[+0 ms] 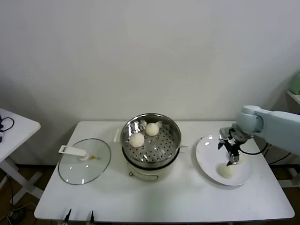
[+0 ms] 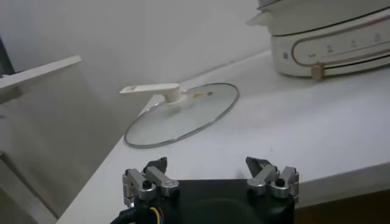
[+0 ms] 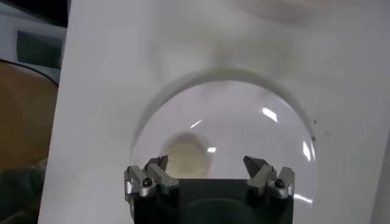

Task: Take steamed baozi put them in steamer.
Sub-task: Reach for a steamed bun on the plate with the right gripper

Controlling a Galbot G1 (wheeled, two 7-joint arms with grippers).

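White desk [image 1: 187, 201]: round stainless-steel steamer [image 1: 151, 137] mid-desk holds two off-white dough baozi [image 1: 137, 139]. I've got the right gripper [image 1: 230, 154], fingers spread, above the flat white plate [image 1: 206, 157] for one of the two remaining buns [image 1: 227, 170]. Left gripper [image 2: 210, 175] parked near-left, fingers apart.

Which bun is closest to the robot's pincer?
The bun on the white plate, right under the right pincer: another baozi lies there too, while the other two buns already sit in the steamer.

Shiny perforated steel steamer [image 1: 151, 136] w/ glossy plastic base; matt, smooth dough baozi [image 1: 137, 139]; clear glass lid [image 1: 84, 161]; glossy white plate [image 1: 206, 154]; matt tabletop [image 1: 178, 197].
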